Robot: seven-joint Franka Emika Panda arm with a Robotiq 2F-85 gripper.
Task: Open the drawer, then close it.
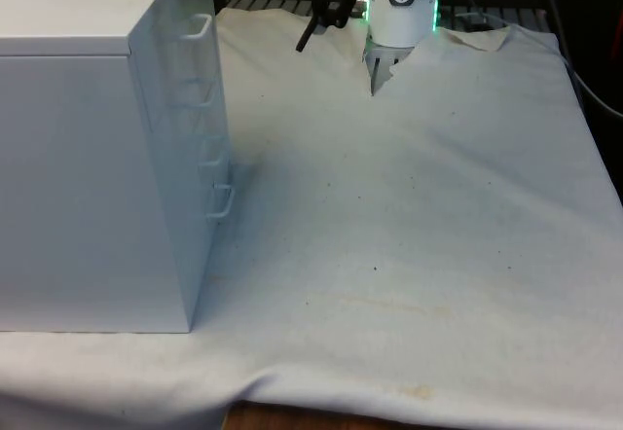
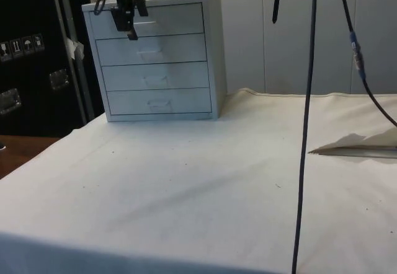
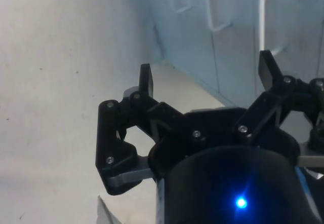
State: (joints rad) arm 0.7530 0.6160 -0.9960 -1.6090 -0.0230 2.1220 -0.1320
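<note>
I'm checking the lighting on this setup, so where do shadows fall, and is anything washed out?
Front view: the chest of drawers casts a soft shadow on the cloth beside its handles. Side view: faint diagonal shadows cross the cloth. Wrist view: the open hand is a dark shape against pale, bluish drawer fronts and bright cloth.

Front cam sits high at table edge, looks across the white cloth (image 1: 409, 255); chest of drawers (image 1: 97, 177) close at the front view's left, its handled face turned sideways to the lens. Side cam stands further off, faces the drawer fronts of the chest (image 2: 155, 57) square-on, w/ cloth in foreground. Wrist cam looks past gripper (image 3: 207, 77), v. near the chest face. All 3 share chest + cloth.
</note>
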